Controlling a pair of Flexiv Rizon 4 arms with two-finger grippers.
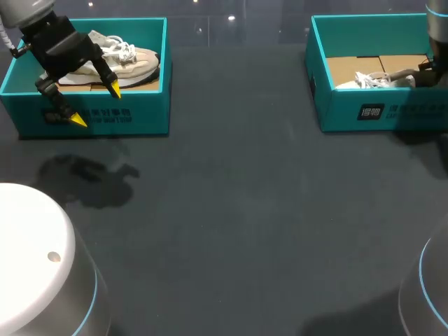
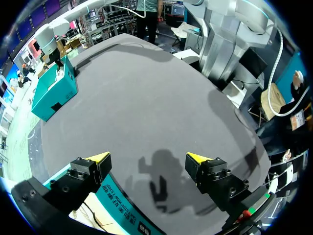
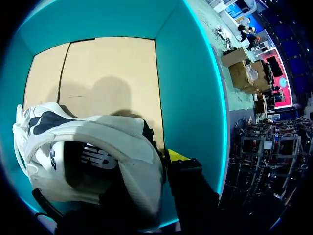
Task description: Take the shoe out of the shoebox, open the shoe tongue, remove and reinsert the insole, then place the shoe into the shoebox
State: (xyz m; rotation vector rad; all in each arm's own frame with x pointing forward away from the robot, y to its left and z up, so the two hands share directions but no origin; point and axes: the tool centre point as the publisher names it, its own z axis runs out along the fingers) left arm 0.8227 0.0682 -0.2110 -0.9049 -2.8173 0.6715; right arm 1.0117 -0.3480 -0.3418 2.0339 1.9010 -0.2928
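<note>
Step in hand, as I judge it: the last one, putting a shoe into its box. On the table (image 1: 238,210) the left shoebox (image 1: 126,115) sits at 10 o'clock with a pale sneaker (image 1: 129,59) lying inside, laces up. My left gripper (image 1: 96,105) hangs over that box's near wall, jaws wide open, holding nothing; the left wrist view shows only bare table between the yellow tips. The right shoebox (image 1: 392,112) is at 2 o'clock, and my right gripper (image 1: 418,73) is down inside it, right against the white shoe (image 3: 98,142) at the 3 o'clock end. The shoe rests on the cardboard floor, close to a teal wall. I can't tell whether the right gripper is clamped on it, since the shoe hides the contact. Next move, my guess: open the right gripper and let go of the shoe, leaving it in the box.
</note>
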